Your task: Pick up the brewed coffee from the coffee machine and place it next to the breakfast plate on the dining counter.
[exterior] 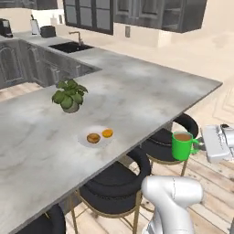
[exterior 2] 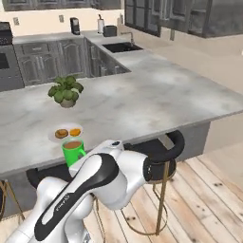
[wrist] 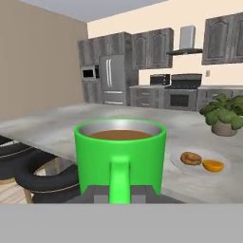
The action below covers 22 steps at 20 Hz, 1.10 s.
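The gripper holds the brewed coffee by its handle, upright, off the dining counter's edge above the black stools. The breakfast plate lies near a potted plant; dark cabinets stand behind.

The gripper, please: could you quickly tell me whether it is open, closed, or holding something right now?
Gripper: closed on the green mug of coffee, gripping its handle, held in the air beside the dining counter.
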{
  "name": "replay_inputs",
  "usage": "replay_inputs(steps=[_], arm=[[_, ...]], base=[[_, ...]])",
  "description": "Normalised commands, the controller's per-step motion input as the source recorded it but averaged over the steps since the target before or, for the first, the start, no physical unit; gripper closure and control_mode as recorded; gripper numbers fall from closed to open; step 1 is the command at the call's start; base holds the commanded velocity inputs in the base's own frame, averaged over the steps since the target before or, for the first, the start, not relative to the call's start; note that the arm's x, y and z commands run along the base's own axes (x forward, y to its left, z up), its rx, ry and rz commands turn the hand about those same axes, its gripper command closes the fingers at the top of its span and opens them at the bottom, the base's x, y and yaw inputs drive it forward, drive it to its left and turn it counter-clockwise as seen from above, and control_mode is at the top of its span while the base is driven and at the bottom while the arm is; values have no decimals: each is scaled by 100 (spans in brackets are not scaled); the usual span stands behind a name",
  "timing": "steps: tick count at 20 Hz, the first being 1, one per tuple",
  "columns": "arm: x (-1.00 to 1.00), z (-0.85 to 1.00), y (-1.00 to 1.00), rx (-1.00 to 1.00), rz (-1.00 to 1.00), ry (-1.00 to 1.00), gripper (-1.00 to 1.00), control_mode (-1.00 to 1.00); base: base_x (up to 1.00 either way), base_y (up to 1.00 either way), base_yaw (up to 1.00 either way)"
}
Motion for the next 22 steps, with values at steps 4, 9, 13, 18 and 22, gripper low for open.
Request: replay_inputs(steps=[4, 9, 13, 18, 22], arm=[[0, 0, 0, 0, 0, 0, 100, 100], [0, 0, 0, 0, 0, 0, 100, 100], [0, 0, 0, 0, 0, 0, 100, 100], [0, 0, 0, 0, 0, 0, 100, 100], [0, 0, 0, 0, 0, 0, 100, 100]], base=[[96, -1, 65], [94, -3, 66], [91, -4, 67], [94, -4, 67], [100, -5, 67]])
